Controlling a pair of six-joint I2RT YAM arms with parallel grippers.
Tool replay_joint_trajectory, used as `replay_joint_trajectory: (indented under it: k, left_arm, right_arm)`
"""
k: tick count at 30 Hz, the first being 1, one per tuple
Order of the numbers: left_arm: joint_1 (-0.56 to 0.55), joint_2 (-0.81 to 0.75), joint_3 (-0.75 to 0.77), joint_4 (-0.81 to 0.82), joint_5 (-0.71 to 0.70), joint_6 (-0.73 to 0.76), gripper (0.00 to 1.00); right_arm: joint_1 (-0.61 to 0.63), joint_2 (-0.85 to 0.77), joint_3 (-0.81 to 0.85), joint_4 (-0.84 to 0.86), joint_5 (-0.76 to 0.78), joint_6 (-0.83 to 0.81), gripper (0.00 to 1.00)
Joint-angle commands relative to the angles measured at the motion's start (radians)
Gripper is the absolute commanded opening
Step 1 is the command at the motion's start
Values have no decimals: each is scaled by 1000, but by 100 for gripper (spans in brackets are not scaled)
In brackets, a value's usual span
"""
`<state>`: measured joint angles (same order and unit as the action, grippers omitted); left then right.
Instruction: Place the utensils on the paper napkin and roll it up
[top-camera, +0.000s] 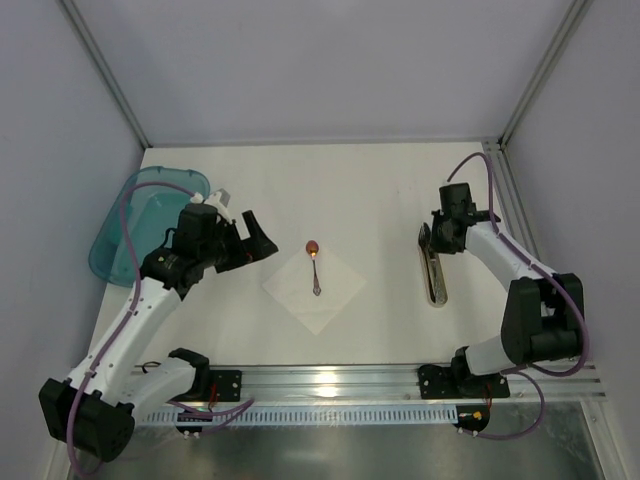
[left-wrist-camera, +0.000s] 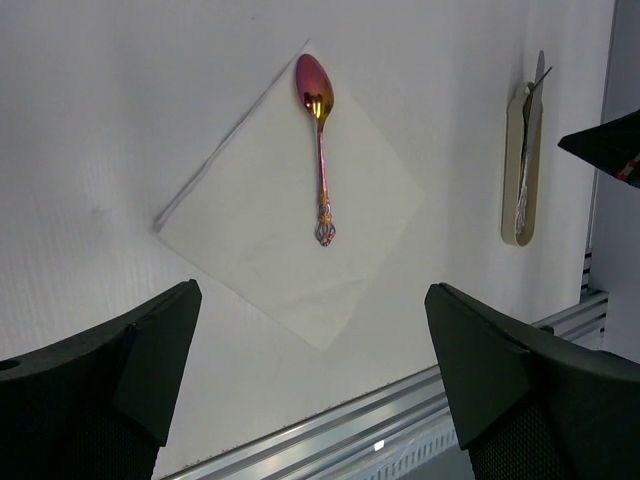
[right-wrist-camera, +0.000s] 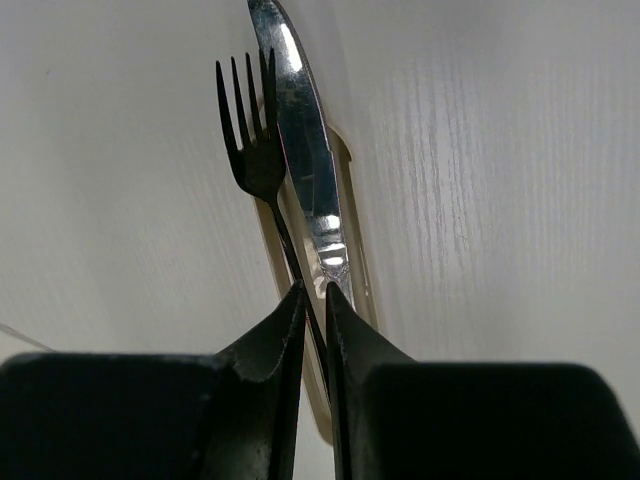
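A white paper napkin (top-camera: 315, 280) lies as a diamond on the table's middle, with a pink-gold spoon (top-camera: 314, 266) on it; both also show in the left wrist view, napkin (left-wrist-camera: 270, 210) and spoon (left-wrist-camera: 321, 140). My left gripper (top-camera: 256, 240) is open and empty, just left of the napkin. A silvery knife (right-wrist-camera: 305, 150) lies in a tan oblong holder (top-camera: 436, 283). My right gripper (right-wrist-camera: 315, 292) is nearly shut and empty, above a dark fork (right-wrist-camera: 252, 150) lying in the holder, tines pointing away.
A translucent teal tub (top-camera: 130, 215) stands at the left table edge behind my left arm. A metal rail (top-camera: 330, 380) runs along the near edge. Enclosure walls stand at the back and on both sides.
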<state>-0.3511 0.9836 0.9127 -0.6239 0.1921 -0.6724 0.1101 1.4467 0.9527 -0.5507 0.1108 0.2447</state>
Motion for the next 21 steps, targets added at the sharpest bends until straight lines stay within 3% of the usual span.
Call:
replay_joint_trajectory:
  k: [1, 21]
  left_arm:
    - [6, -6, 20, 32, 29, 7, 99]
    - [6, -28, -23, 46, 35, -10, 100]
  right_arm:
    - [0, 35, 4, -6, -7, -27, 15]
    - [-6, 150, -31, 44, -91, -47, 15]
